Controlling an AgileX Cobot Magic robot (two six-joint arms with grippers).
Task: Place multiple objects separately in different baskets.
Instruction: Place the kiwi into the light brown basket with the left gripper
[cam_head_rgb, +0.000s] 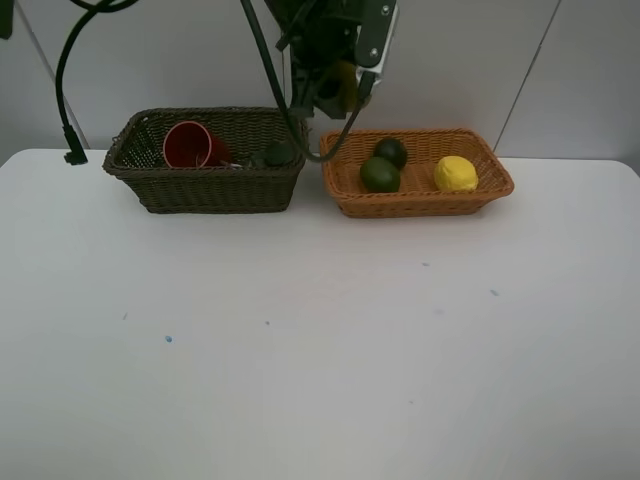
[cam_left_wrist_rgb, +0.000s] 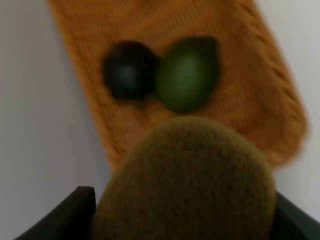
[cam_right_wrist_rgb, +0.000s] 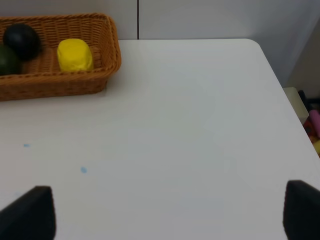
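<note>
While the left tool (cam_head_rgb: 340, 88) is hanging above the left part of the orange basket, the dark basket (cam_head_rgb: 205, 185) is holding a red cup (cam_head_rgb: 190, 145) and half-hidden dark items; the orange basket (cam_head_rgb: 415, 195) is holding a lime (cam_head_rgb: 380, 175), mangosteen (cam_head_rgb: 391, 152) and lemon (cam_head_rgb: 456, 174). From the left wrist, a blurred kiwi (cam_left_wrist_rgb: 185, 180) is sitting clamped in the tool. From the right wrist, the right tool's (cam_right_wrist_rgb: 170, 215) fingers are standing wide apart — over bare desk (cam_right_wrist_rgb: 190, 125).

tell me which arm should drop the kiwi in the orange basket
Left. Its gripper is shut on the kiwi above the orange basket. The right gripper is open, with nothing in it, over bare table.
</note>
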